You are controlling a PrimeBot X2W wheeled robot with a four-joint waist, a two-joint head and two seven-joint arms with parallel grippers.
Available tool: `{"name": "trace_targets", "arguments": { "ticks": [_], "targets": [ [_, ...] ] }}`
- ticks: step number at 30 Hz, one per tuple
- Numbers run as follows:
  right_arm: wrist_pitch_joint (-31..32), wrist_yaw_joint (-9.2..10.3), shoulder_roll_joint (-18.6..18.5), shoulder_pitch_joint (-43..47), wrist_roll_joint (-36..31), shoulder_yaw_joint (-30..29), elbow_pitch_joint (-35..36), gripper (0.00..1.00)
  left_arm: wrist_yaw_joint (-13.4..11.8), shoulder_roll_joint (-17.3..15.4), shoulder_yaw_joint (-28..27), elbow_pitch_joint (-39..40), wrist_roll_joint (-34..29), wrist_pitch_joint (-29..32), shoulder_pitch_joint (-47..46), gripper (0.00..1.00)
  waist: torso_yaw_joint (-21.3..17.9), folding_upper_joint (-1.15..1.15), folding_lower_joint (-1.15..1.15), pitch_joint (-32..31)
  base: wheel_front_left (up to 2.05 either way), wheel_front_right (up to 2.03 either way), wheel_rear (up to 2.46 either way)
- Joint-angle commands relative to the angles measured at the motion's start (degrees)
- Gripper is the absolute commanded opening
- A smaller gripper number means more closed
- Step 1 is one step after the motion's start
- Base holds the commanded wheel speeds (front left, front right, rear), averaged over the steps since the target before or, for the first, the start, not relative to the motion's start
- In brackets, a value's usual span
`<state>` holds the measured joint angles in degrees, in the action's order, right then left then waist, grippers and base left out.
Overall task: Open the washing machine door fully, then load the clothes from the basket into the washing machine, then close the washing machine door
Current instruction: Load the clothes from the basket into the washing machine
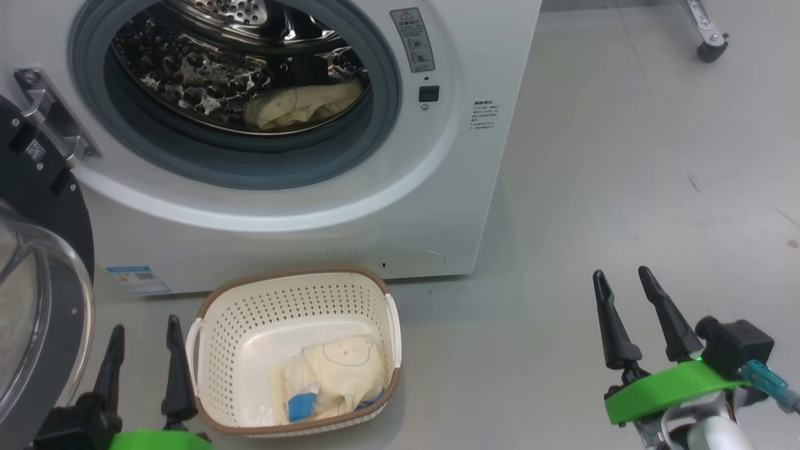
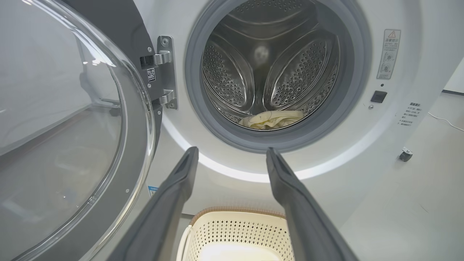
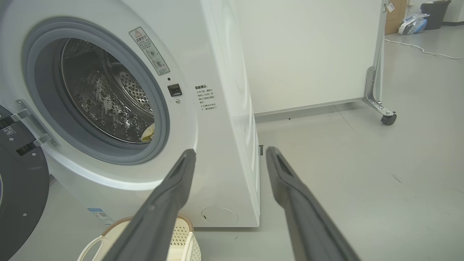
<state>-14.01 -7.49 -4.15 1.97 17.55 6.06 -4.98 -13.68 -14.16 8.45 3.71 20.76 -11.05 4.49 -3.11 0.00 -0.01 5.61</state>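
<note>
Holding nothing, my left gripper (image 1: 145,324) and right gripper (image 1: 621,271) both stand spread wide above the floor (image 1: 625,156). The door (image 1: 50,206) hangs swung open at my left. One cream garment (image 1: 303,106) lies in the drum (image 1: 187,69); a second garment (image 1: 334,375) sits in the basket (image 1: 281,300), which stands on the floor just before the washing machine (image 1: 300,244), beside my left gripper.

Place: a robotics lab or test hall, by the look of it.
Floor: a bare, smooth grey floor (image 3: 362,174), lightly scuffed, runs wide and open.
Appliance: the washing machine (image 3: 224,108) stands free on that floor, its side exposed.
Partition: a white panel (image 3: 308,54) on a metal frame with a caster (image 3: 388,119) stands behind it.
Background: a loose cable (image 3: 417,49), a cardboard box (image 3: 395,14) and a black bin (image 3: 435,11) far off.
</note>
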Motion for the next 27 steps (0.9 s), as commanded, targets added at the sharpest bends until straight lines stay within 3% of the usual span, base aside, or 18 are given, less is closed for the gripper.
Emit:
{"name": "trace_targets", "arguments": {
  "ticks": [1, 21, 27],
  "targets": [
    [0.0, 0.0, -1.2, -0.7, -0.6, 1.4, 1.9, 1.0, -0.8, -0.3, -2.4, 1.8, -0.1, -1.0, -0.3, 1.0, 0.2, 0.0, 0.01, -0.2, 0.0, 0.0, 0.0],
    [-0.2, 0.0, -0.6, 0.1, -1.3, 0.5, 2.4, 1.0, -0.7, 0.7, -2.8, -1.0, 0.0, -3.2, 1.7, 1.0, 0.3, 0.0, 0.01, 0.7, 0.0, 0.0, 0.0],
    [0.3, 0.0, -0.6, -0.3, -2.0, 0.1, 3.1, 1.0, 0.3, 0.5, -1.5, -2.4, 0.0, -2.8, -0.8, 1.0, 0.3, 0.0, 0.01, 3.1, 0.0, 0.0, 0.0]
  ]
}}
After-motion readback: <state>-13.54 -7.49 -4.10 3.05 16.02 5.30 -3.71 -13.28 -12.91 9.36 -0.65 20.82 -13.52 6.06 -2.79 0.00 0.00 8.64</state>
